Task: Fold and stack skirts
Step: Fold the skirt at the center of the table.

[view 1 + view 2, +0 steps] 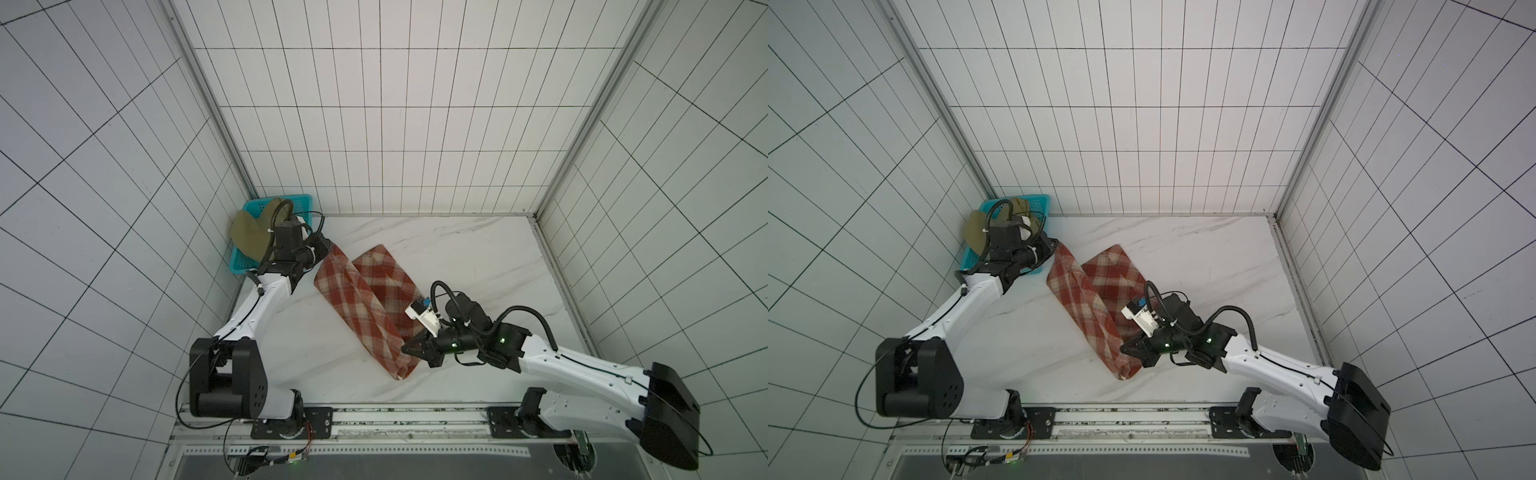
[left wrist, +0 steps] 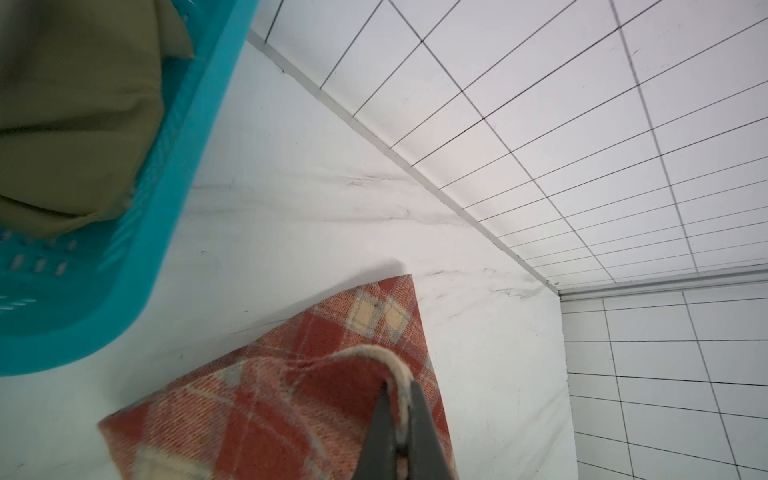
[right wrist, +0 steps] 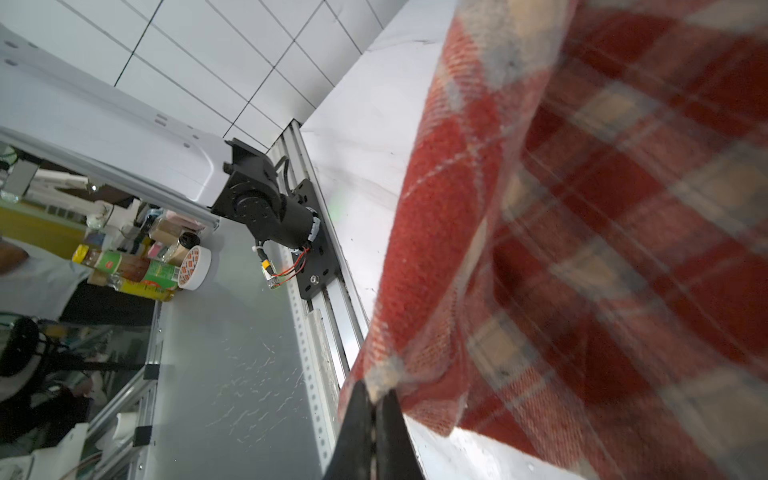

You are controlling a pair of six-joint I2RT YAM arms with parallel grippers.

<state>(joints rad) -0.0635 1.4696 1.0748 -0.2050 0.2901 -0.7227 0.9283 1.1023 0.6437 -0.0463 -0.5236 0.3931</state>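
The marble bench [image 1: 457, 257] carries the work, and the plaid skirt [image 1: 365, 299] runs across it in a long slant from one claw to the other. One long edge is raised and doubled over into a ridge, and the flatter half lies on the bench on the right claw's side of that ridge. Just behind the left claw sits the teal basket [image 1: 243, 266], and the olive skirt [image 1: 249, 237] lies heaped in it, partly hanging over the rim, not yet taken up. The left claw [image 2: 397, 386] is closed on a cream-edged corner at the skirt's far end. The right claw [image 3: 376, 390] is clamped on the corner at the near end. By my reading this is the lengthwise fold of the first skirt, with the lifted edge midway over. The next move seems to call for both claws to travel sideways together, keeping the edge taut between them so it does not sag or twist. They would then lay it along the opposite edge before letting go.
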